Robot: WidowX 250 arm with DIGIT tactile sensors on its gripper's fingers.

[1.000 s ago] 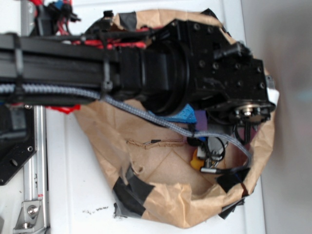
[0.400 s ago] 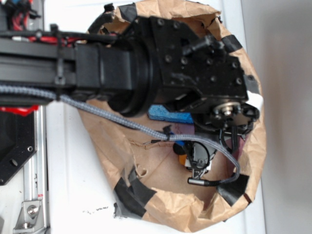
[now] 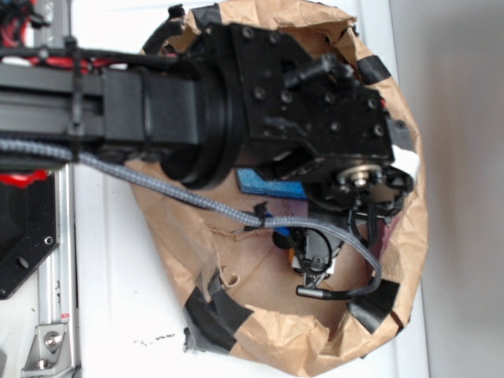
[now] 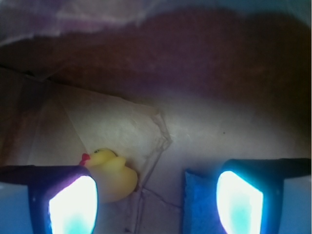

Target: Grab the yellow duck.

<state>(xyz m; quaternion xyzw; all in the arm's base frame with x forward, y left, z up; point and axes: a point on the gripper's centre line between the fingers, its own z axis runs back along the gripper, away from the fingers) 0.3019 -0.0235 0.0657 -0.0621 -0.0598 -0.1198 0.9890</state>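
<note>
The yellow duck (image 4: pixel 111 174) with a red beak lies on the brown paper floor, in the wrist view. It sits beside the inner edge of my left finger (image 4: pixel 73 204), partly behind it. My gripper (image 4: pixel 156 204) is open, low inside the bag, with bare paper in the gap between the fingers. The right finger (image 4: pixel 240 202) hangs over the blue sponge (image 4: pixel 200 204). In the exterior view my gripper (image 3: pixel 315 264) points down into the bag and the arm hides the duck.
A crumpled brown paper bag (image 3: pixel 268 339) patched with black tape (image 3: pixel 209 311) walls in the work area. The blue sponge (image 3: pixel 272 185) shows under the wrist. A grey braided cable (image 3: pixel 197 201) loops across the bag. A metal rail (image 3: pixel 55 276) runs along the left.
The arm has shifted left and toward the top of the exterior view. The gripper has moved left inside the bag with it. The jaws stay open.
</note>
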